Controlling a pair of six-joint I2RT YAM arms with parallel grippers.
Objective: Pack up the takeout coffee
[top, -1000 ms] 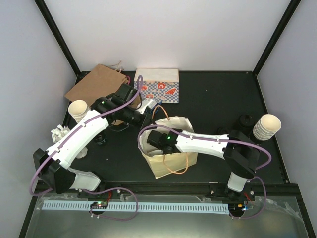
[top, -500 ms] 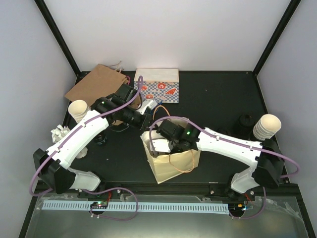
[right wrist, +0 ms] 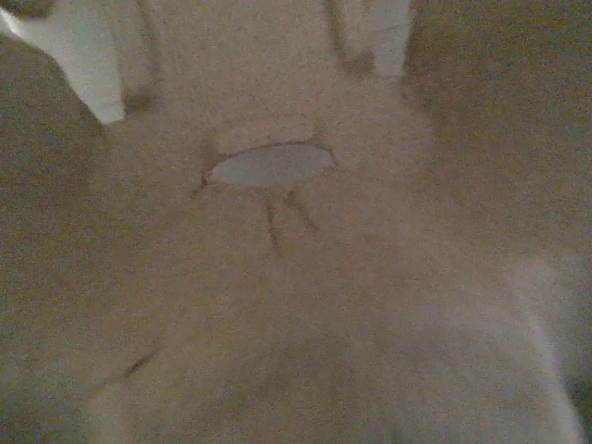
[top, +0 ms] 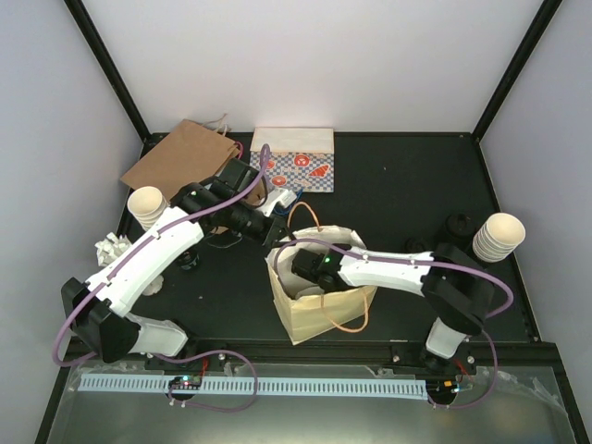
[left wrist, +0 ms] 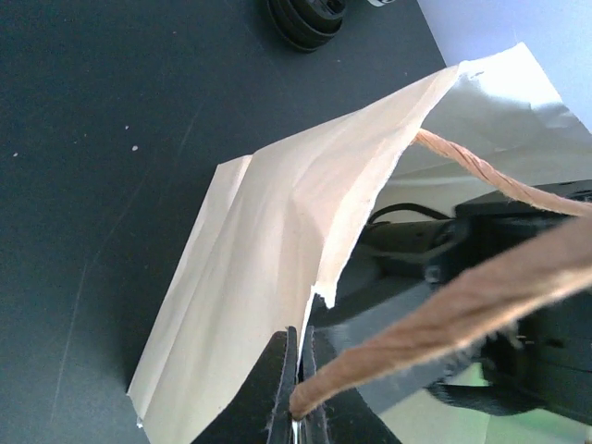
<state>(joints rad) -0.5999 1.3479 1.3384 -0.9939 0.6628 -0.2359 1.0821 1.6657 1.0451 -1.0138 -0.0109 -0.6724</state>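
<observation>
Cream paper bag (top: 324, 319) at bench (top: 407, 185) centre, left jaws clenched on its 11 o'clock rim beside twine handle (left wrist: 499, 291), right jaws closed inside the mouth, right elbow (top: 458, 296) now drawn nearer its base than before, takeout coffee hidden, location indeterminable.

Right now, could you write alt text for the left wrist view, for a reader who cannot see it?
The left tool, shut, pinches the rim of a cream paper bag on a dark table; the bag's brown rope handle crosses the right side.
</observation>
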